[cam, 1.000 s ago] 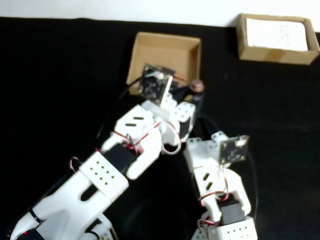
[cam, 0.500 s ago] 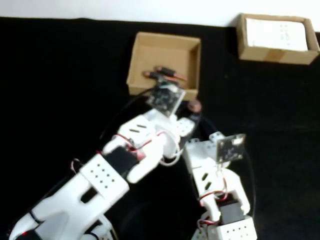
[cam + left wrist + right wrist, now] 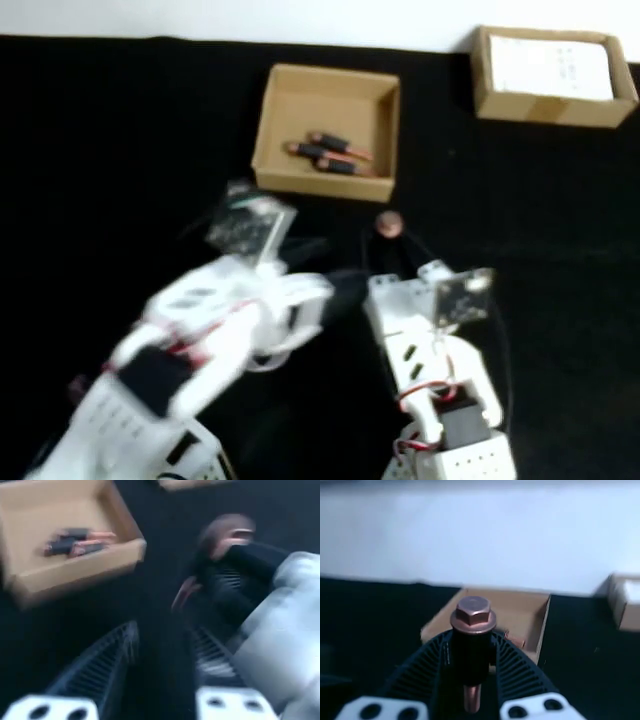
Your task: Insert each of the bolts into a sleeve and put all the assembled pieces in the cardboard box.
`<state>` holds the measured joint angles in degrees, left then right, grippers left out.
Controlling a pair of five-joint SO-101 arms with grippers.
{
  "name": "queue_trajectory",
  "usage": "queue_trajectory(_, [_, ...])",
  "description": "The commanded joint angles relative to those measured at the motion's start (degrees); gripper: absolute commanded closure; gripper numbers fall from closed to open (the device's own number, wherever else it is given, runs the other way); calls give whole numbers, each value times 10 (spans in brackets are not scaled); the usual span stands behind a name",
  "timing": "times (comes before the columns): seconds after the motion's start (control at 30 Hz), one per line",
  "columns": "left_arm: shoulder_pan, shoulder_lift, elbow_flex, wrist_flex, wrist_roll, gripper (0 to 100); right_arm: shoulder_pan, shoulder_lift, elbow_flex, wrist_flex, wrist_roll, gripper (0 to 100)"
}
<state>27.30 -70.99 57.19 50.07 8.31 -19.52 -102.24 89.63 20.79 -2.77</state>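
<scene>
The open cardboard box (image 3: 325, 130) at the back holds several assembled pieces (image 3: 330, 153), black sleeves with copper bolts; they also lie in the box (image 3: 65, 540) in the left wrist view. My left gripper (image 3: 162, 652) hangs in front of the box, open and empty, on the blurred left arm (image 3: 220, 310). My right gripper (image 3: 471, 645) is shut on a black sleeve (image 3: 470, 655) with a copper bolt (image 3: 473, 612) standing upright in it. From above, that bolt's head (image 3: 388, 224) lies just in front of the box's near right corner.
A second cardboard box (image 3: 555, 65) with a white sheet in it stands at the back right. Black cloth covers the table. The two arms stand close together in the front middle; the right arm's body (image 3: 435, 360) is at the front right.
The left arm has pulled back from over the box toward the front left, uncovering the pieces inside. The right arm with its sleeve and bolt has barely moved.
</scene>
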Motion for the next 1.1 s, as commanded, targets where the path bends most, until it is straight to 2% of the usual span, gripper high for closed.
queue_trajectory(0.0, [-58, -98, 51, 2, -5, 972, 6, 63, -89, -10, -1, 991])
queue_trajectory(0.13, [-116, -204, 142, -9, -6, 992, 6, 205, -182, -13, 3, 991])
queue_trajectory(0.3, [-216, -337, 287, -77, -4, 992, 6, 427, -331, -14, 4, 991])
queue_trajectory(0.5, [-296, -315, 404, -215, 2, 992, 6, 675, -528, -13, 23, 991])
queue_trajectory(0.67, [-304, -314, 400, -193, 91, 992, 3, 873, -667, -14, 113, 991])
queue_trajectory(0.8, [-301, -314, 400, -74, 154, 991, 3, 1019, -770, -14, 188, 991])
queue_trajectory(1.07, [-300, -314, 400, -60, 123, 991, -5, 1251, -955, -14, 338, 991])
